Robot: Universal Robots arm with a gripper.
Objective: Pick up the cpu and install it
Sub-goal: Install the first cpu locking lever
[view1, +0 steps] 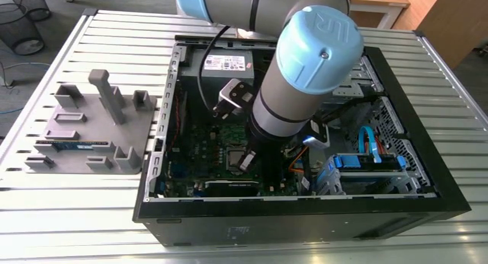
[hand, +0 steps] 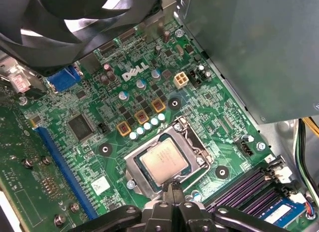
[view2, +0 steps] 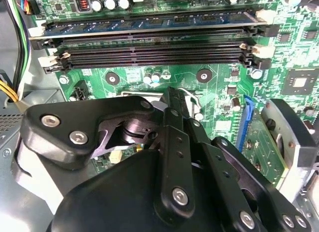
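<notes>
Silver-grey slats make up the table (view1: pixel 68 218) in the exterior view, and an open black computer case (view1: pixel 305 218) lies on it. The arm (view1: pixel 305 64), capped in pale blue, reaches straight down into the case over the green motherboard (view1: pixel 198 144). On the exterior view's left, just beside the case, sits a grey fixture plate (view1: pixel 91 130) with a blue-green memory stick (view1: pixel 72 144) standing on edge in its holders.

In the second wrist view the black gripper (view2: pixel 172 92) sits in the foreground. Its fingers are pressed together with nothing seen between them, and the tips are low over the board. Beyond them run long black memory slots (view2: pixel 149 55), and the farthest one carries a seated module (view2: pixel 149 21). To one side, a blue expansion slot (view2: pixel 245 123) stands next to a green card (view2: pixel 261 142).

In the first wrist view the cpu (hand: pixel 163 161) lies flat in the socket (hand: pixel 195 151) on the motherboard, shiny top up, ringed by the socket's metal frame. The gripper tips (hand: pixel 172 186) meet at the socket's edge, just beside the cpu and not gripping it. Whether they touch the frame I cannot tell. A dark fan (hand: pixel 75 22) hangs over one corner of the board, a plain grey metal box (hand: pixel 249 52) over another. Purple-black memory slots (hand: pixel 246 189) lie near the socket.
</notes>
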